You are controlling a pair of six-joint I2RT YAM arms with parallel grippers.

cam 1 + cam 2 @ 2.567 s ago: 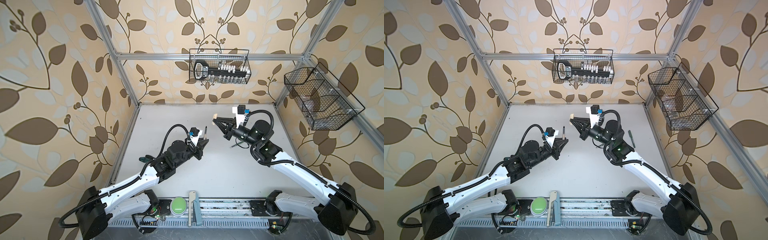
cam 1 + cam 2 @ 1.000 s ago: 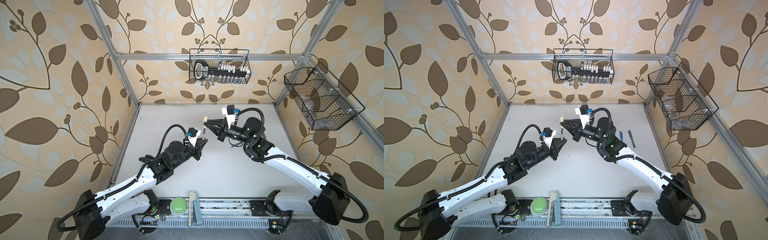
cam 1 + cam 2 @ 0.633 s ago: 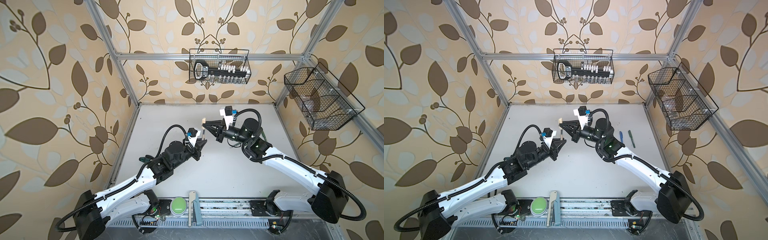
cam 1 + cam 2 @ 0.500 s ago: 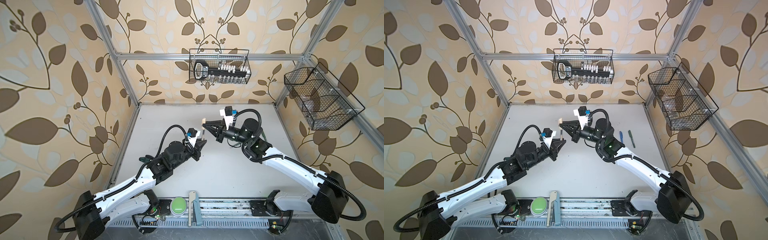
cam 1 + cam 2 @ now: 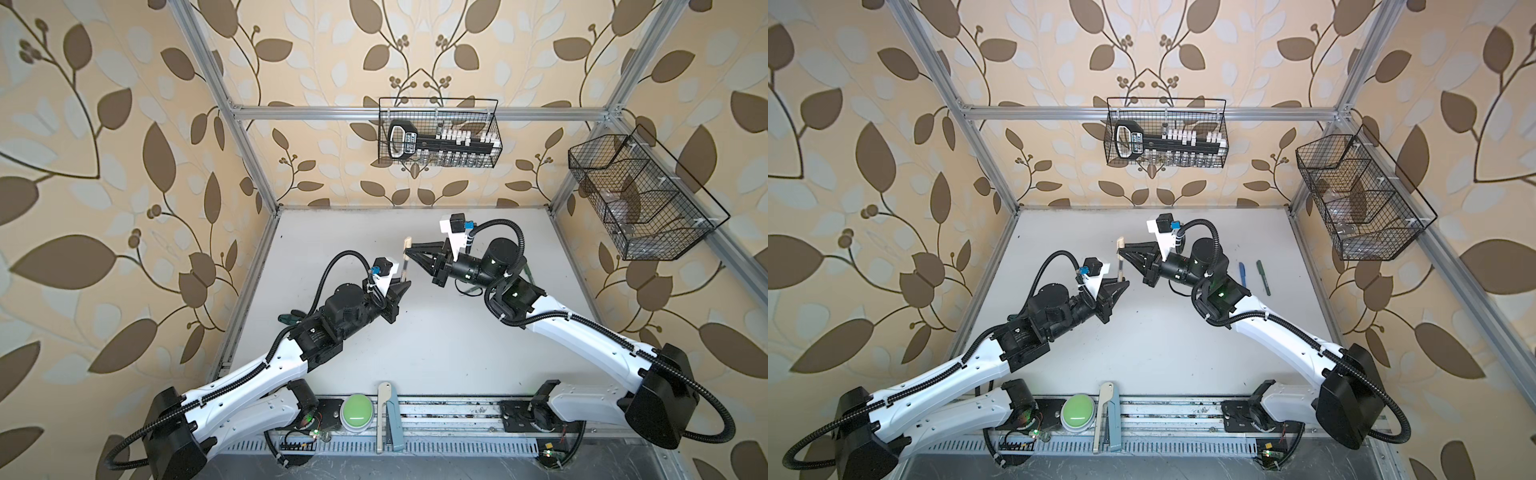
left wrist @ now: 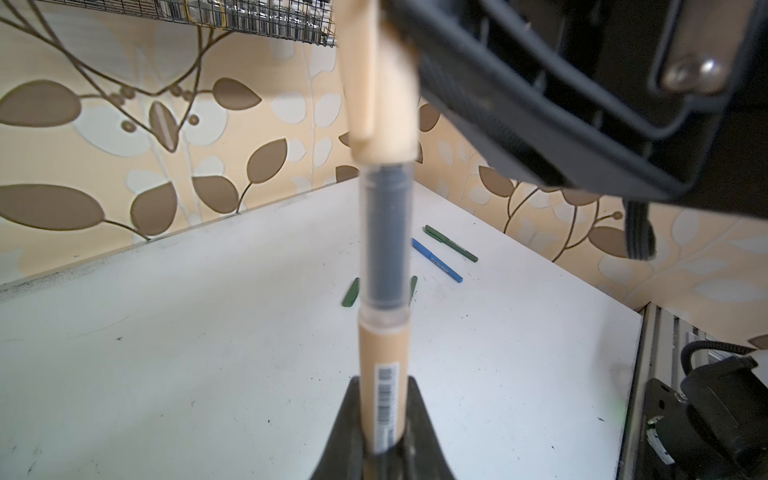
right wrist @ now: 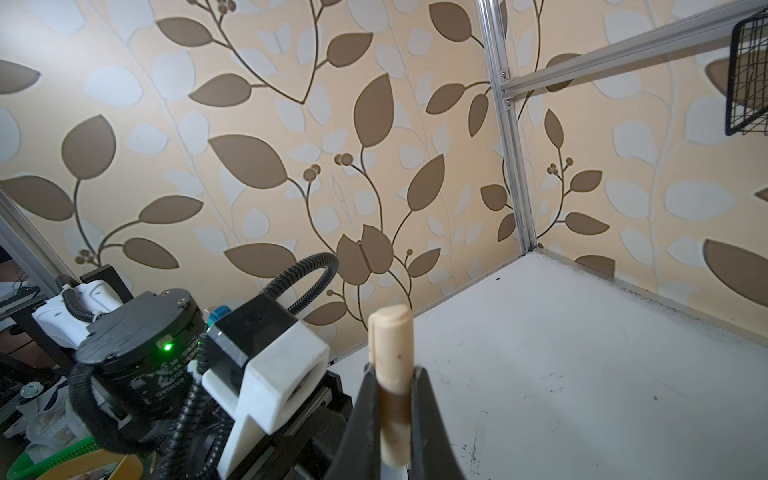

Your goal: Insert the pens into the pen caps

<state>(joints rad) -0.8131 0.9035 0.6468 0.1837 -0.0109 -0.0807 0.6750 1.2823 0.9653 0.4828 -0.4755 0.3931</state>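
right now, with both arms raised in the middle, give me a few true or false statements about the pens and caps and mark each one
1. The left gripper is shut on a tan pen. True.
2. The right gripper holds a blue cap. False: it is shut on a tan cap.
3. A blue pen lies on the table. True.
4. The wire basket on the back wall is empty. False: a black tool lies in it.
5. A green pen lies beside the blue pen. True.
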